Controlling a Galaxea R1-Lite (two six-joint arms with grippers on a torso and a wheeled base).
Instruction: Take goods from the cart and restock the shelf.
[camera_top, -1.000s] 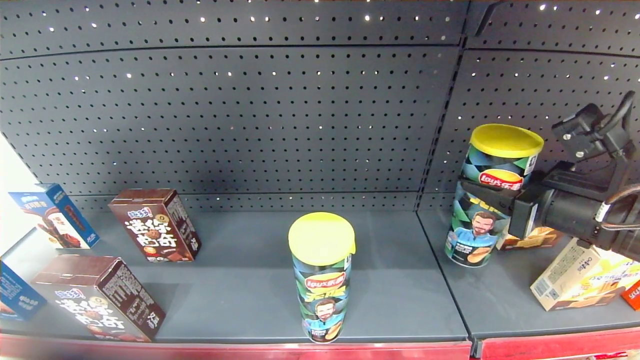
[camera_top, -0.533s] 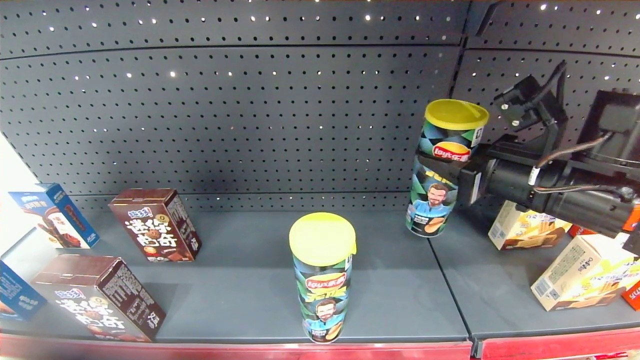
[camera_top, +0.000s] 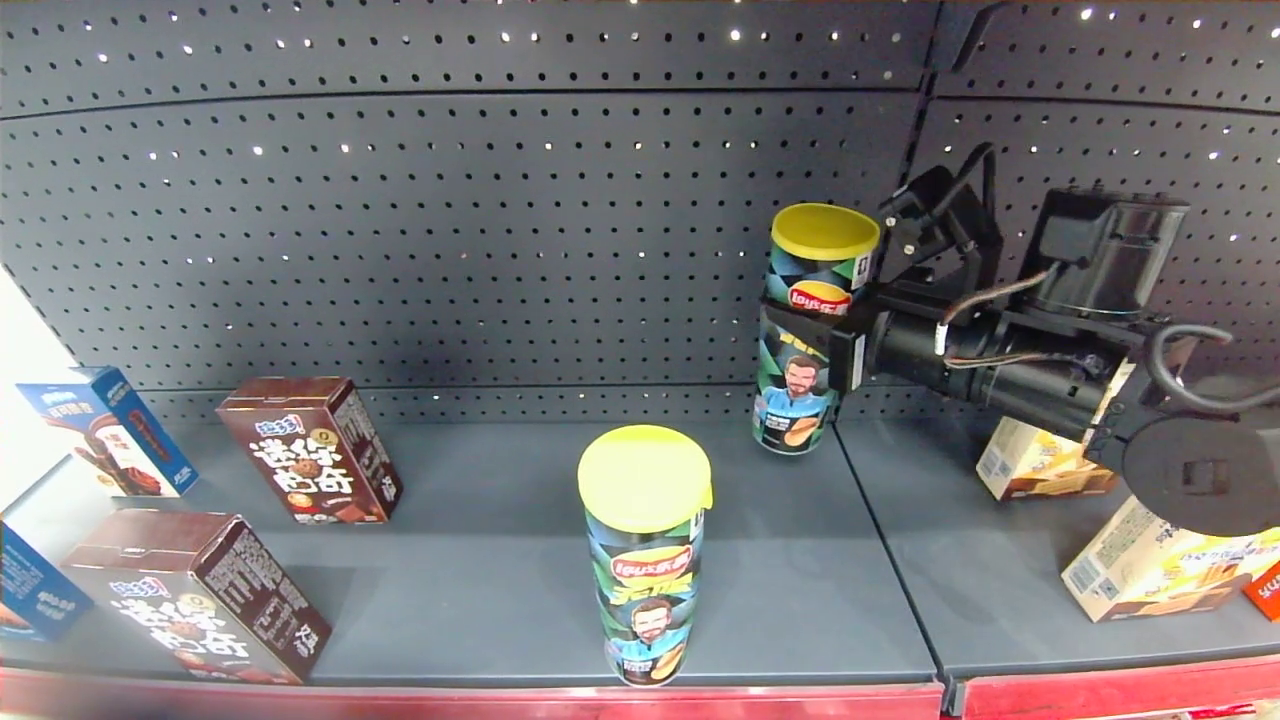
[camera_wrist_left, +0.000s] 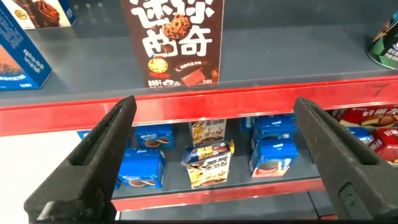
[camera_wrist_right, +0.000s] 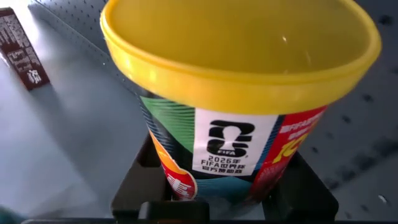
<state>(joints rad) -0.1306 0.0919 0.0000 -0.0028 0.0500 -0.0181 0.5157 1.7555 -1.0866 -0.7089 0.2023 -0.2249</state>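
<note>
While the right gripper (camera_top: 838, 338) squeezes the tall chip can with the yellow lid (camera_top: 806, 330), the can is in the air over the back of the dark grey metal shelf (camera_top: 480, 590), near the grey wall full of holes (camera_top: 450, 230). The left gripper (camera_wrist_left: 214, 107) is wide open by the shelf's red front edge (camera_wrist_left: 249, 99)

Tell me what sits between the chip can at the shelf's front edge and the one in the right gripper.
Nothing: in the head view, only bare grey shelf lies between the front can and the held can.
</note>
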